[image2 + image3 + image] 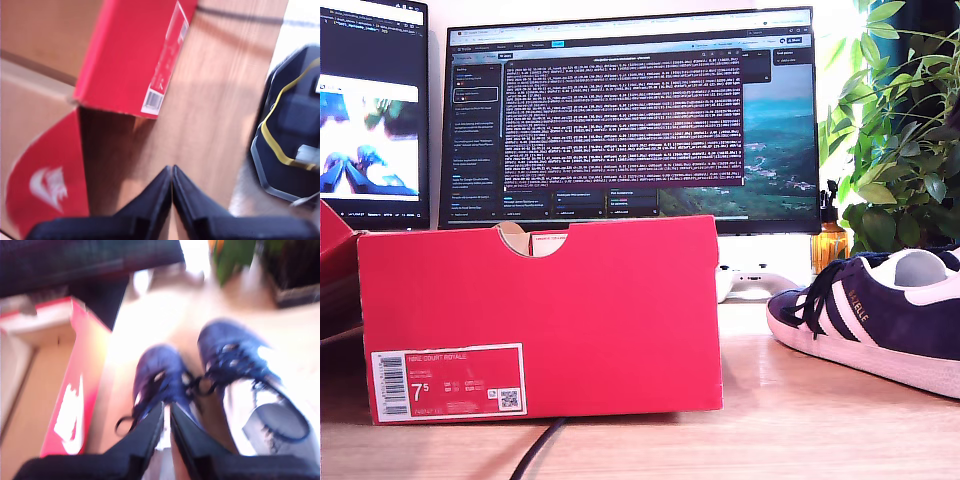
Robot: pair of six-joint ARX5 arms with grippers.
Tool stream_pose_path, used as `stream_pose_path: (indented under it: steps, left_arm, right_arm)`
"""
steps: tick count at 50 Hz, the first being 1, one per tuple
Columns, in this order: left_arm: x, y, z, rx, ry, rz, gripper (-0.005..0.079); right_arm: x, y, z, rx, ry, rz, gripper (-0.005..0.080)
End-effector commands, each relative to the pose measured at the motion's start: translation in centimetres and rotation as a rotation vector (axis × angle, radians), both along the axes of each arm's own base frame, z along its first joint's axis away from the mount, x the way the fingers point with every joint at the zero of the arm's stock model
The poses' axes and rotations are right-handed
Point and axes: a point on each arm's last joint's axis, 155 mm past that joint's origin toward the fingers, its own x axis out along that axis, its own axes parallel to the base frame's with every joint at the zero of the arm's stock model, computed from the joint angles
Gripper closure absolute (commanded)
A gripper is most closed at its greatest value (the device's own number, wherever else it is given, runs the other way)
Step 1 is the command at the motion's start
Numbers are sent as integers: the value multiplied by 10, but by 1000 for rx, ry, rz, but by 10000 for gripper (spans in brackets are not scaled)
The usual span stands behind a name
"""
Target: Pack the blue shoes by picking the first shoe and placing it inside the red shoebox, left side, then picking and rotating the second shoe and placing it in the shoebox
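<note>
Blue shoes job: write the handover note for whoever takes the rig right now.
My first gripper: shut, empty, over bare table beside the red shoebox.
My second gripper: jaws nearly closed, nothing seen in them, hovering above the blue shoes; the view is blurred.
Both shoes sit side by side on the table outside the box, at the exterior view's right. The box is open, and the part of its inside that shows holds no shoe.
Done: nothing packed.
Left: pick and place the first shoe, then rotate and place the second.

Behind the wooden surface I see a wide monitor, a second screen, a leafy plant, an amber bottle, a white controller and a black cable.
</note>
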Motion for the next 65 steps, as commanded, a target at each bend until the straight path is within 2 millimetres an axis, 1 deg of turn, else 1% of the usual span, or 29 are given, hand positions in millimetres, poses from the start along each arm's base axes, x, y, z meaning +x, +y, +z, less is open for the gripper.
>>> stream_pose_path:
  steps: [1,7,13,16,19,24,33,38,48,65]
  left_arm:
    - [10,-6,5,6,-43,-4,761]
    - [26,-8,2,47,-85,12,761]
    - [32,-7,-9,87,-74,24,761]
    - [34,-8,-14,95,-64,23,761]
    - [37,-9,-16,101,-68,28,761]
    - [46,-10,-14,109,-105,41,761]
    - [59,-20,-3,68,-167,47,761]
    - [59,-20,-2,64,-170,48,761]
    - [59,-20,-2,61,-168,53,761]
    - [59,-20,-2,59,-166,55,761]
  right_arm:
    - [-3,8,1,6,43,30,764]
    - [-8,15,-2,-25,125,79,757]
    - [-16,21,-9,-58,216,133,689]
    - [-20,25,-15,-73,266,160,647]
    - [-25,27,-23,-89,319,182,623]
    - [-29,33,-37,-108,381,219,617]
    - [-29,39,-62,-170,453,279,517]
    - [-32,44,-76,-190,504,313,513]
    - [-33,40,-103,-257,590,336,512]
    - [-34,43,-147,-272,724,367,501]
